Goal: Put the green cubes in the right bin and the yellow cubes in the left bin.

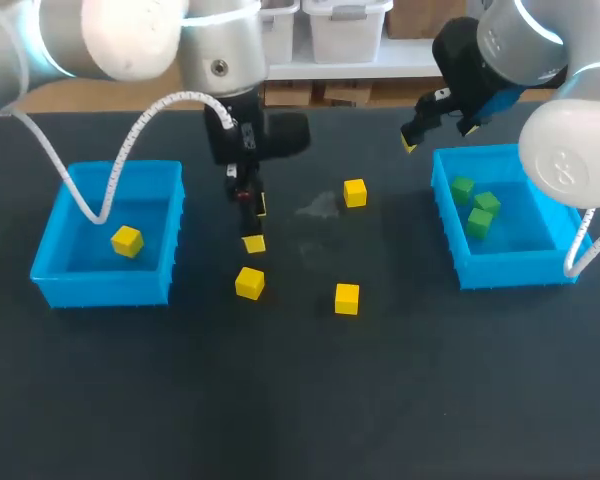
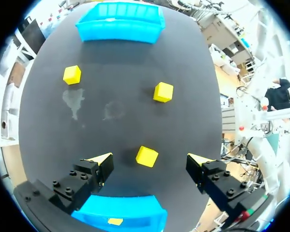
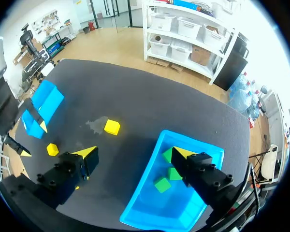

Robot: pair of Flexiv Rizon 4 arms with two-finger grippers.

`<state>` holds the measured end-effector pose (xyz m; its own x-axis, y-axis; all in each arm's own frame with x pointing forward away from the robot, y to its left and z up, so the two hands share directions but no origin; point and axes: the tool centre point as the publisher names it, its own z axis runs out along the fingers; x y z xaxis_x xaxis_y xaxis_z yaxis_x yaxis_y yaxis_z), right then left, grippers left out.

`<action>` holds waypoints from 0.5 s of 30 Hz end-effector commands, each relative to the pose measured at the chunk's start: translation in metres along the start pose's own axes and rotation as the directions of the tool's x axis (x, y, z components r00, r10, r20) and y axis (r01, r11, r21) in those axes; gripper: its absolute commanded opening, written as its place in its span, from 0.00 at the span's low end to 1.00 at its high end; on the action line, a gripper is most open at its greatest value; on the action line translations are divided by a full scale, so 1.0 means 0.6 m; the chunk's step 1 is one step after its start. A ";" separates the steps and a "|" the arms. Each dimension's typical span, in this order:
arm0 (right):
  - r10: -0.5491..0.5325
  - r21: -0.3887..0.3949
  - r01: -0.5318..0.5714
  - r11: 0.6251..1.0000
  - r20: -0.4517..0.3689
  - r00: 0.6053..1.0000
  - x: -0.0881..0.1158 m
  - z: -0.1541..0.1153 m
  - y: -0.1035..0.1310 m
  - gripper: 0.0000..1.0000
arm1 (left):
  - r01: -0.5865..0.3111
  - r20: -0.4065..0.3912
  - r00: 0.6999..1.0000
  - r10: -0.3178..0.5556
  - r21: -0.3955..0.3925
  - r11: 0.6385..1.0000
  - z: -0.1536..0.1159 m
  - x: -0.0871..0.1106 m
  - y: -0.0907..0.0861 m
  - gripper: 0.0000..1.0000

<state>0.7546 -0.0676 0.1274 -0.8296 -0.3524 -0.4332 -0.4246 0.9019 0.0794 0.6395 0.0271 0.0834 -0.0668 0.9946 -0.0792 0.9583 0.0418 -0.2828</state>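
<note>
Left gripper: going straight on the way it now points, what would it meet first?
Most likely the yellow cube on the table, which lies ahead of the left gripper, in line with the gap between its open fingers. How high the gripper hangs above it is unclear.

A dark matte table lies evenly lit, with a faint pale smear near its middle.

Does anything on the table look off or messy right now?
Only a pale smudge on the black table, right beside the far yellow cube. It looks like a dried smear or residue. Otherwise nothing stands out.
</note>
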 end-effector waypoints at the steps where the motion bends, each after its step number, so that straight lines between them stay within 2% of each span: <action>1: -0.001 -0.001 0.001 1.000 0.000 1.000 0.001 -0.001 0.000 1.00 | -0.014 -0.025 1.000 0.012 -0.042 0.999 0.015 0.000 -0.015 1.00; 10: -0.001 -0.001 0.001 1.000 0.000 1.000 0.001 -0.001 0.000 1.00 | 0.002 -0.050 0.999 -0.004 -0.033 0.999 0.052 0.007 -0.023 1.00; 15: -0.001 -0.001 0.001 1.000 0.000 1.000 0.001 -0.001 0.000 1.00 | -0.030 -0.081 0.996 0.026 -0.048 0.998 0.064 0.007 -0.030 1.00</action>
<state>0.7546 -0.0675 0.1274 -0.8295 -0.3525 -0.4331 -0.4247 0.9018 0.0794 0.6163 0.0273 0.0531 -0.0346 0.9993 -0.0170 0.9680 0.0293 -0.2492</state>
